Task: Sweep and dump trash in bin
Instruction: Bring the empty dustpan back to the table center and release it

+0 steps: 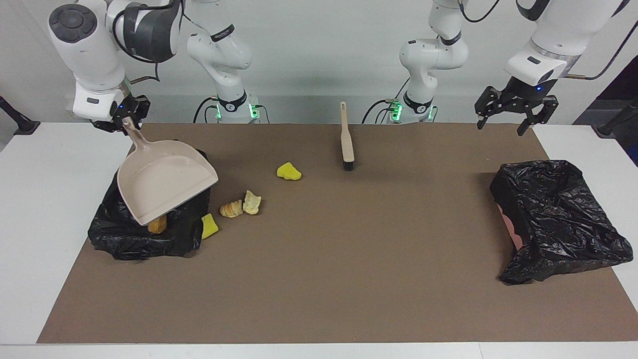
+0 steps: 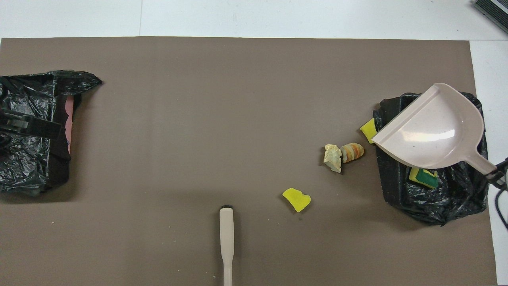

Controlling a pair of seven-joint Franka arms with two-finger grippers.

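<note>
My right gripper (image 1: 122,117) is shut on the handle of the beige dustpan (image 1: 162,185) and holds it tilted over the black-lined bin (image 1: 124,242) at the right arm's end. The pan (image 2: 432,133) hides most of what is inside that bin (image 2: 397,186); a tan lump (image 1: 157,225) and a yellow-green sponge (image 2: 424,177) show. Outside lie a yellow chunk (image 1: 210,226) against the bin wall, two bread pieces (image 1: 232,209) (image 1: 252,202) and a yellow sponge (image 1: 289,171). My left gripper (image 1: 500,128) is open, empty and raised over the other bin (image 2: 27,167).
The beige brush (image 1: 346,140) lies on the brown mat (image 1: 349,259) near the robots, midway between the arms, bristles pointing away from them. The second black-lined bin (image 1: 558,219) stands at the left arm's end. White table borders the mat.
</note>
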